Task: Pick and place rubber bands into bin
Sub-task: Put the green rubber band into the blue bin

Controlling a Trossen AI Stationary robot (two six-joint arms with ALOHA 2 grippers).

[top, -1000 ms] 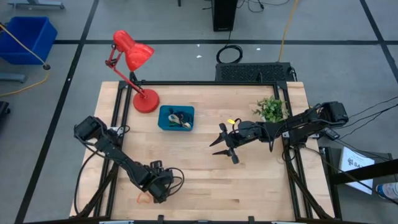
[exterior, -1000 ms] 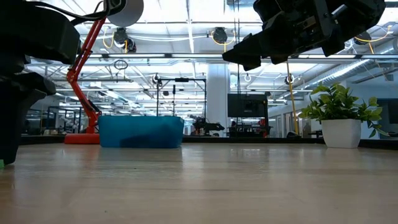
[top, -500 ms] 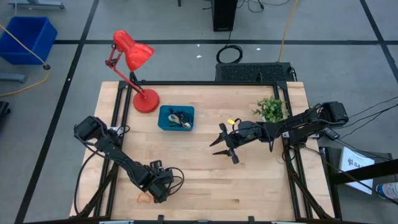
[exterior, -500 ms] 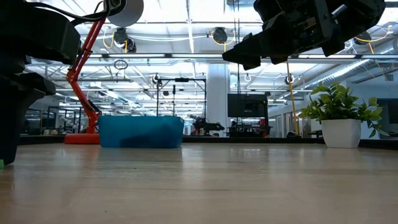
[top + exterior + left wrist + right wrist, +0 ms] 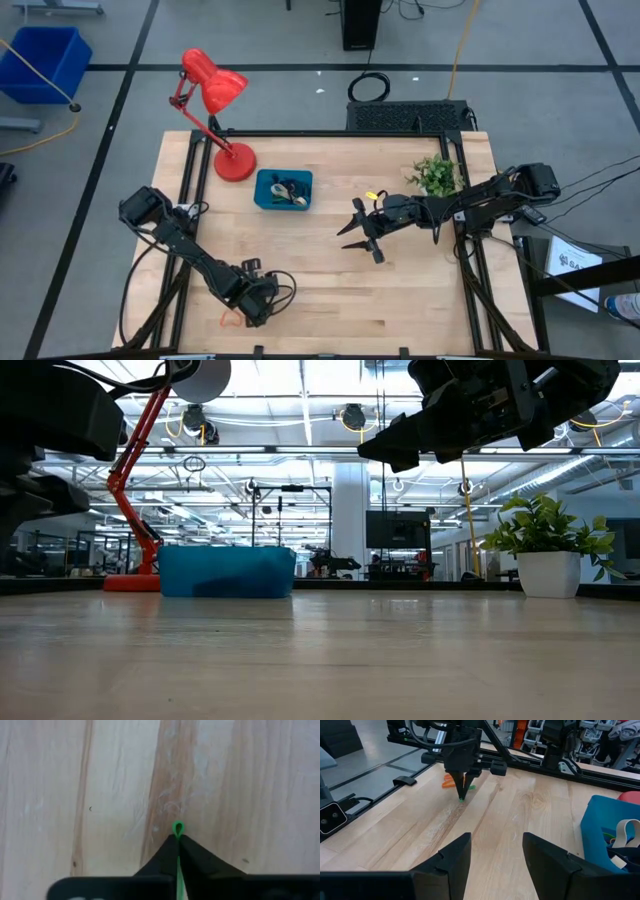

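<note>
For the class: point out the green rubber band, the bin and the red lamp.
green rubber band [image 5: 178, 827], left wrist view, loop end protruding from the shut jaws.
bin [image 5: 262, 193], high view, its left wall.
red lamp [image 5: 236, 161], high view, its round base.

Green rubber band [image 5: 178, 827] pinched in black left gripper [image 5: 178, 840]; teal-blue bin [image 5: 283, 190]; red lamp [image 5: 213, 95]; pale wood table [image 5: 420, 290].

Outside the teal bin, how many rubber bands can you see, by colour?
Thin green rubber band, pinched in the left gripper: 1
Thin orange rubber band, on the wooden table: 1
Total visible: 2
</note>
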